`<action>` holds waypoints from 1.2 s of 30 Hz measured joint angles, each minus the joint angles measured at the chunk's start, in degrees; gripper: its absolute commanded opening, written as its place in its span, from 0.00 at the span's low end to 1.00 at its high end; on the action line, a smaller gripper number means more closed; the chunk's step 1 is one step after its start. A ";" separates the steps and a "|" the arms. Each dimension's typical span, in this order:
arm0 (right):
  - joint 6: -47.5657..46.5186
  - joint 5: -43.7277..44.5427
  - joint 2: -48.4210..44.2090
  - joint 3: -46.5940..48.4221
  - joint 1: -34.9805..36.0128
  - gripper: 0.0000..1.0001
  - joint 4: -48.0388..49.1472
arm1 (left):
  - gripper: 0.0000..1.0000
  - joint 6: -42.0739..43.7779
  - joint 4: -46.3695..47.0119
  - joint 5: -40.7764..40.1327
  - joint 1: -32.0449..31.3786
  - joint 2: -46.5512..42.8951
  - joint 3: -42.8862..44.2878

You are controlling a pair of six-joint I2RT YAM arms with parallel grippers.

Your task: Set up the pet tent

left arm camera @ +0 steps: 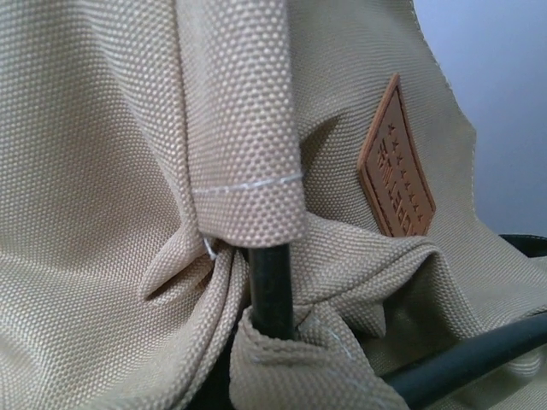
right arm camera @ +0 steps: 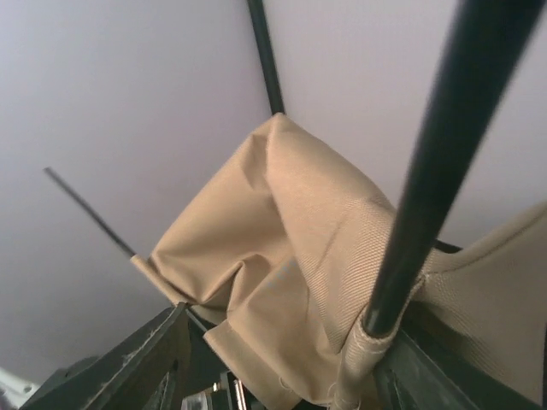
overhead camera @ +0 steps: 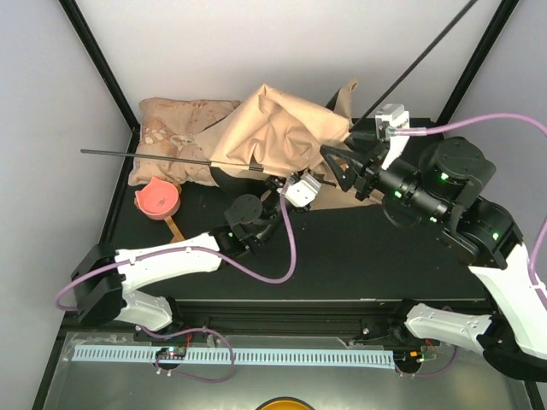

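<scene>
The pet tent (overhead camera: 282, 128) lies crumpled at the back of the table, tan fabric bunched up. One thin black pole (overhead camera: 162, 157) runs level to the left out of the fabric, and a second pole (overhead camera: 427, 53) slants up to the back right. My left gripper (overhead camera: 278, 182) is shut at the inner end of the level pole; its wrist view is filled by fabric, a pole (left arm camera: 272, 290) in a sleeve and the brown label (left arm camera: 395, 171), with the fingers hidden. My right gripper (overhead camera: 336, 168) (right arm camera: 295, 367) stands open, the slanted pole (right arm camera: 427, 171) and its sleeve end beside its right finger.
A beige patterned pillow (overhead camera: 175, 128) lies under the tent's left side. A pink bowl (overhead camera: 157, 198) sits at the left on the black table (overhead camera: 359, 248). Black frame posts (overhead camera: 102, 60) rise at the back corners.
</scene>
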 measured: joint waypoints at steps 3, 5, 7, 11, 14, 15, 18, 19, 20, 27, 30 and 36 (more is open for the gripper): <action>1.36 2.62 1.38 0.00 -0.59 0.55 -0.02 | 0.02 3.82 5.38 -2.69 0.11 3.02 -0.04; 2.14 4.68 1.70 -0.07 -0.85 0.53 -0.04 | 0.01 5.64 7.65 -3.85 0.20 4.15 -0.04; 2.69 6.58 1.33 -1.03 -1.05 0.44 0.61 | 0.02 6.91 8.79 -4.48 0.28 4.48 -0.04; 3.78 7.58 -0.66 -5.27 -1.55 0.28 2.86 | 0.02 7.76 10.80 -4.52 0.33 4.52 -0.07; 3.87 7.78 -0.61 -6.12 -1.66 0.25 3.80 | 0.02 7.78 12.66 -4.50 0.31 4.61 -0.48; 3.91 7.76 -0.52 -6.27 -1.66 0.26 4.20 | 0.01 7.69 13.27 -4.46 0.31 4.61 -0.83; 4.00 7.78 -0.79 -7.56 -1.66 0.28 5.53 | 0.02 6.88 14.25 -4.26 0.31 4.66 -2.25; 4.00 7.74 -0.94 -8.22 -1.70 0.26 6.08 | 0.01 6.73 14.53 -4.26 0.31 4.70 -2.67; 4.04 7.67 -1.09 -8.87 -1.70 0.23 6.56 | 0.02 6.45 14.97 -4.24 0.31 4.79 -3.26; 3.74 5.97 -2.27 -12.61 -1.79 0.01 10.14 | 0.02 5.88 18.08 -4.22 0.31 6.95 -4.15; 3.15 5.25 -3.30 -14.40 -1.97 0.01 11.43 | 0.02 5.60 19.61 -4.20 0.31 8.07 -4.17; 0.20 2.40 -5.86 -19.08 -2.45 0.01 14.49 | 0.03 3.28 20.28 -4.20 0.31 9.40 -4.33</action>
